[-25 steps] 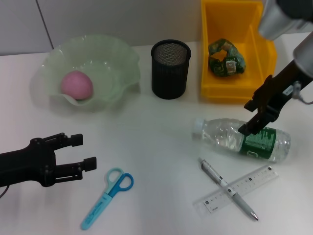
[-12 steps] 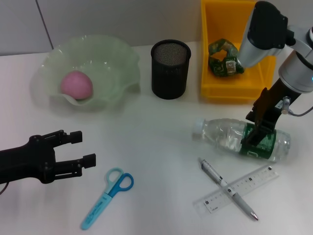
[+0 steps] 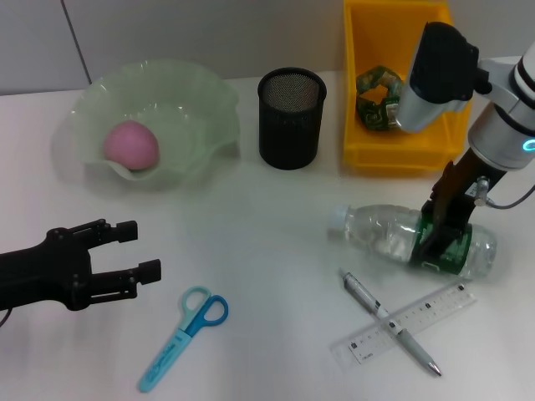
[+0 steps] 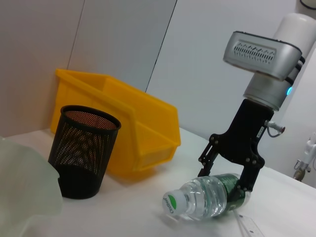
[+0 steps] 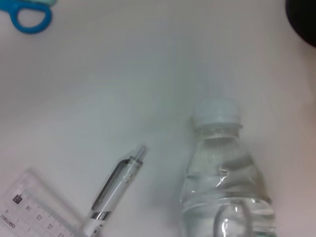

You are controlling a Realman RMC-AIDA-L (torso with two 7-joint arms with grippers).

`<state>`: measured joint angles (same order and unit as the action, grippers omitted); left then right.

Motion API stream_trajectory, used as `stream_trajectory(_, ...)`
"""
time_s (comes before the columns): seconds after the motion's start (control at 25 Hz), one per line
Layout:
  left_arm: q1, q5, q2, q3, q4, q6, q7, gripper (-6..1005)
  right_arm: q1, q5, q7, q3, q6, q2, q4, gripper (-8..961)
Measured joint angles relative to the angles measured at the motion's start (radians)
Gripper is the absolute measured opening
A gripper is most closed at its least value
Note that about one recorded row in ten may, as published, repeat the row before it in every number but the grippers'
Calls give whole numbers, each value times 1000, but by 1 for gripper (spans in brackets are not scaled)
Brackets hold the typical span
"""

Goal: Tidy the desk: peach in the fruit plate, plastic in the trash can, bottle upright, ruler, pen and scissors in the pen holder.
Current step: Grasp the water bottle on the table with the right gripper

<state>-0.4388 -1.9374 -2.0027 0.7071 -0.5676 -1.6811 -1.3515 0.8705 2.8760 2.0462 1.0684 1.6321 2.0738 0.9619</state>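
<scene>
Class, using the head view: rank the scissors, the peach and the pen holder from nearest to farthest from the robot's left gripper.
Measured from the left gripper:
1. Scissors, on the table just beside it, toward the robot.
2. Peach, in the green plate beyond it.
3. Pen holder, farther back toward the middle.

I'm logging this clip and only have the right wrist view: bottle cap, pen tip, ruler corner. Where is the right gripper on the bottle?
Observer: The right gripper is down over the lying bottle, at its green label.
Operator: Is the plastic binned?
Observer: Yes, a green wrapper lies in the yellow bin.
Operator: And the left arm?
Observer: The left gripper hovers open beside the scissors, touching nothing.
</scene>
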Motion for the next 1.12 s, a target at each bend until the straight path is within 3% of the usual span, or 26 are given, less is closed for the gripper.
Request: stream_trajectory(1.12,-8,0,6,-3,-2,1,-9,853,10,17,3,12,-85,2,-131,739)
